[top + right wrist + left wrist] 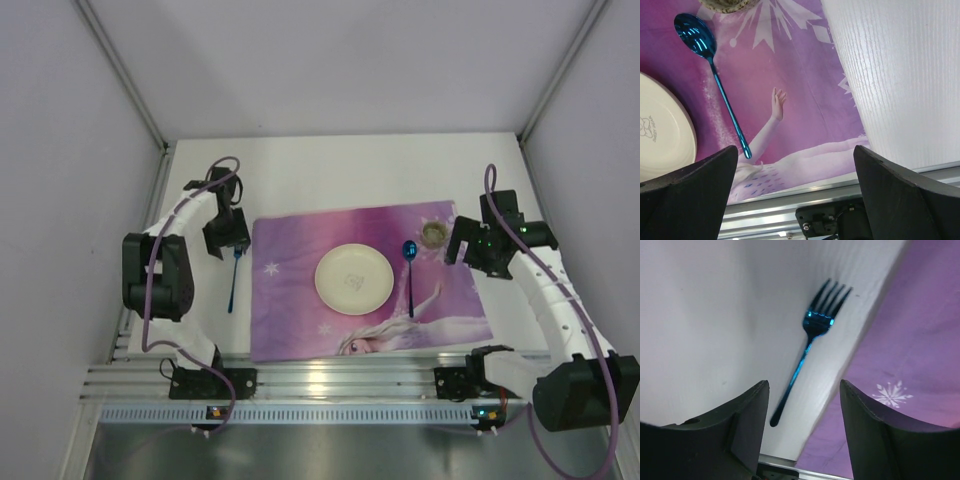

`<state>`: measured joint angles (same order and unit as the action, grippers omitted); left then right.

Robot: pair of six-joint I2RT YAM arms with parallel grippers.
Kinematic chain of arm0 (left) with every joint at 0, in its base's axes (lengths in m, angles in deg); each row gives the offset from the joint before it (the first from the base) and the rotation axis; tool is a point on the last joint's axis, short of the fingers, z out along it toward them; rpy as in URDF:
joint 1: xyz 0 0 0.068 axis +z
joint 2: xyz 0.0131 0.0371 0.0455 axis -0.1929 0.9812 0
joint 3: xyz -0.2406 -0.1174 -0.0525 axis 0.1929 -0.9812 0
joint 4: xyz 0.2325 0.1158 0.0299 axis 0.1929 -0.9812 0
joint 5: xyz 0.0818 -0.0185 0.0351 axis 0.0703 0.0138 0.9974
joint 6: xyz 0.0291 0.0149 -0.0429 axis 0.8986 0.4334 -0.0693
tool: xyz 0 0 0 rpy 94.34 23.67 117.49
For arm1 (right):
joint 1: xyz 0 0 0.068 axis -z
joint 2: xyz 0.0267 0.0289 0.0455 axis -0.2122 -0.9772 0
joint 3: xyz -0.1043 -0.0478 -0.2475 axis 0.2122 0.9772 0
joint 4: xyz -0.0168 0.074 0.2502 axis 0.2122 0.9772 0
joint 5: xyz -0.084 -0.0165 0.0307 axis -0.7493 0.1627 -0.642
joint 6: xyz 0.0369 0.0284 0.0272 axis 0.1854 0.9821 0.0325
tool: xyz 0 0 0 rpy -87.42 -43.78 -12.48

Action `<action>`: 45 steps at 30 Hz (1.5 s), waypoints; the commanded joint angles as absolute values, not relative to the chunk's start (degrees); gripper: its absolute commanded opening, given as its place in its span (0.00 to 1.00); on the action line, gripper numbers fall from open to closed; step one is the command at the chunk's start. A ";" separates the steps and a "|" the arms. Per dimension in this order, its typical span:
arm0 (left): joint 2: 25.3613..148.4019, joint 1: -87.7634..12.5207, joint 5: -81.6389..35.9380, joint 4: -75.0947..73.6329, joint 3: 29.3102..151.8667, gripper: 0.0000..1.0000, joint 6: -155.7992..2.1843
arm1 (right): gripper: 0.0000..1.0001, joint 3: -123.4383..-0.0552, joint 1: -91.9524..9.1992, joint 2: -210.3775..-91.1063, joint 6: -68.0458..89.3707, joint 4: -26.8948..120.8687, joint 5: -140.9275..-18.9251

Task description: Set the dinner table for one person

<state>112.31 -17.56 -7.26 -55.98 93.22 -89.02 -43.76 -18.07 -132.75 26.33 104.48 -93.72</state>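
Left arm [158, 270] folded, elbow raised; left hand [803, 390] partly spread, empty, above fork [810, 347] on bench [700, 315]; right hand [795, 150] spread wide, empty.

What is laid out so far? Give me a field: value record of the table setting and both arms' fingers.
surface: white dinner table, with a purple princess placemat on it
plate: cream, round, centre of placemat
spoon: blue, on placemat right of plate, bowl end far
fork: blue, on bare table just left of placemat, tines far
small cup: at placemat's far right corner, contents unclear
left fingers: open, empty, above fork
right fingers: open, empty, near placemat's right edge
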 commanded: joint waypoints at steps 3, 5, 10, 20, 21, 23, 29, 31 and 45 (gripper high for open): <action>111.84 -13.67 -7.82 -50.56 89.62 0.63 -85.01 | 1.00 -44.56 -17.70 -133.21 26.00 103.79 -94.51; 112.63 -13.15 -8.35 -49.42 88.65 0.60 -84.74 | 1.00 -44.30 -17.70 -133.64 26.08 103.70 -94.51; 115.97 -12.97 -10.10 -46.34 87.06 0.51 -84.74 | 1.00 -44.91 -17.70 -134.79 26.17 103.43 -94.51; 120.81 -12.97 -8.44 -44.50 86.62 0.25 -84.65 | 1.00 -45.44 -17.70 -136.28 26.52 103.43 -95.04; 121.16 -12.97 -8.09 -44.41 86.71 0.19 -84.65 | 1.00 -45.44 -17.70 -136.46 26.52 103.43 -95.12; 122.13 -12.97 -7.13 -44.58 87.15 0.03 -84.65 | 1.00 -45.61 -17.70 -136.72 26.52 103.34 -95.04; 118.71 -14.37 -6.68 -48.53 93.19 0.00 -87.11 | 1.00 -46.67 -17.79 -137.78 26.61 102.73 -94.07; 115.37 -17.43 -6.42 -51.87 95.57 0.00 -89.48 | 1.00 -46.84 -17.70 -138.47 26.44 102.03 -93.81; 110.70 -43.81 -9.05 -51.53 91.64 0.00 -108.99 | 1.00 -46.76 -17.70 -137.43 25.30 101.50 -92.49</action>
